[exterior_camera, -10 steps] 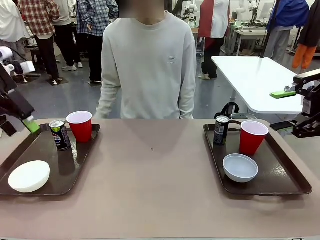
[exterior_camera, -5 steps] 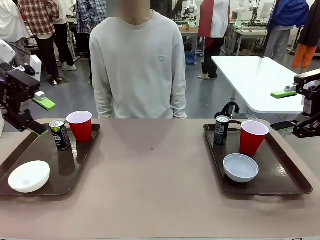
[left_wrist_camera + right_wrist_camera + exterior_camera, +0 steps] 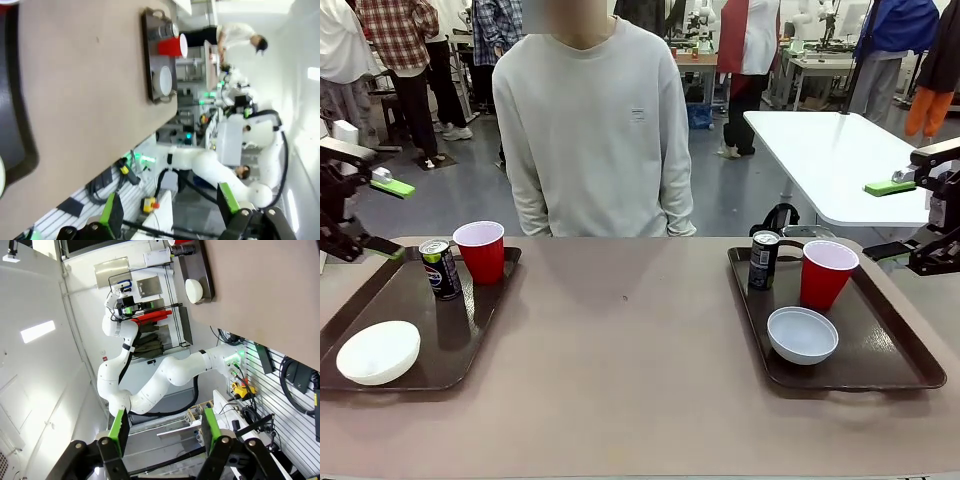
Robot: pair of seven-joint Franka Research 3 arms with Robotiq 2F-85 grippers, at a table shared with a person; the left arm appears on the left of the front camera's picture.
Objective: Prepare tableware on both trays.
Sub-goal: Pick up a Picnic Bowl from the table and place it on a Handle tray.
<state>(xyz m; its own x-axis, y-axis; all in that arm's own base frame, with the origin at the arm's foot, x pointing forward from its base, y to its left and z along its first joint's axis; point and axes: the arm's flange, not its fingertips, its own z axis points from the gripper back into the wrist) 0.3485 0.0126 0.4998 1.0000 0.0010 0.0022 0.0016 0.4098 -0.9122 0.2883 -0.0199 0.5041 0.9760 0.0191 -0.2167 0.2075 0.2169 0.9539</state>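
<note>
On the left tray [image 3: 460, 345] stand a dark can [image 3: 441, 268] and a red cup [image 3: 480, 251], with a white bowl [image 3: 378, 352] nearer the front. The right tray [image 3: 895, 365] carries a can [image 3: 762, 259], a red cup [image 3: 826, 273] and a white bowl [image 3: 802, 334]. My left gripper [image 3: 380, 216] hangs open and empty above the left tray's far left corner. At the right edge my right gripper [image 3: 885, 218] is open and empty, just beyond the right tray. In the left wrist view the open left gripper [image 3: 170, 207] faces the right tray [image 3: 148, 60].
A person in a light sweater [image 3: 595, 130] stands at the table's far edge, between the trays, hands down. Bare tabletop [image 3: 625, 340] lies between the trays. A white table [image 3: 830, 160] stands behind on the right. The right wrist view looks along the open right gripper [image 3: 164, 427].
My left gripper has risen from beside the can and still hangs over the left tray's far left corner. The person has stepped slightly left. The right arm has not moved.
</note>
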